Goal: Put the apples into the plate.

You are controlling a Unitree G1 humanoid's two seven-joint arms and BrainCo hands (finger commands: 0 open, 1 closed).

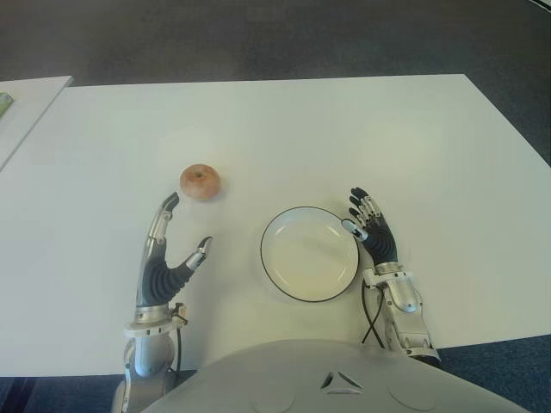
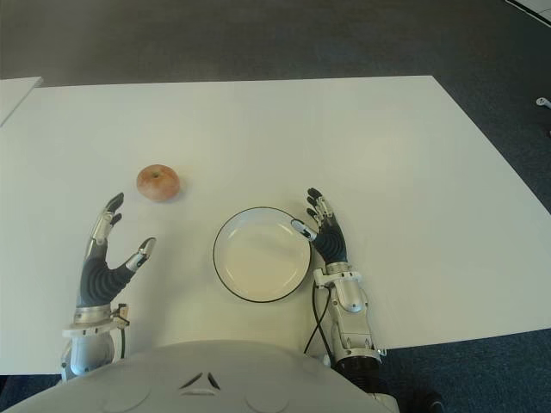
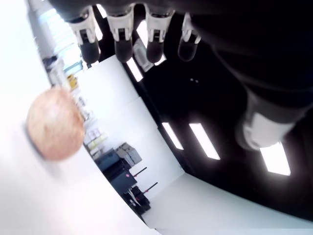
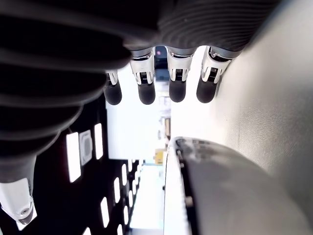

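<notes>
My left hand [image 1: 169, 258], fingers spread and empty, sat lower left; the apple [image 1: 200, 181] lay just above it, nearer than my right hand [image 1: 372, 228] beside the plate [image 1: 284, 288].

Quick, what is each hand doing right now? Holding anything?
Left hand: open, holds nothing; the apple lies on the table just beyond its fingertips.
Right hand: open, holds nothing, at the right rim of the plate.

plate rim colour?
Thin black rim on the round white plate, clearest in the left eye view.
</notes>
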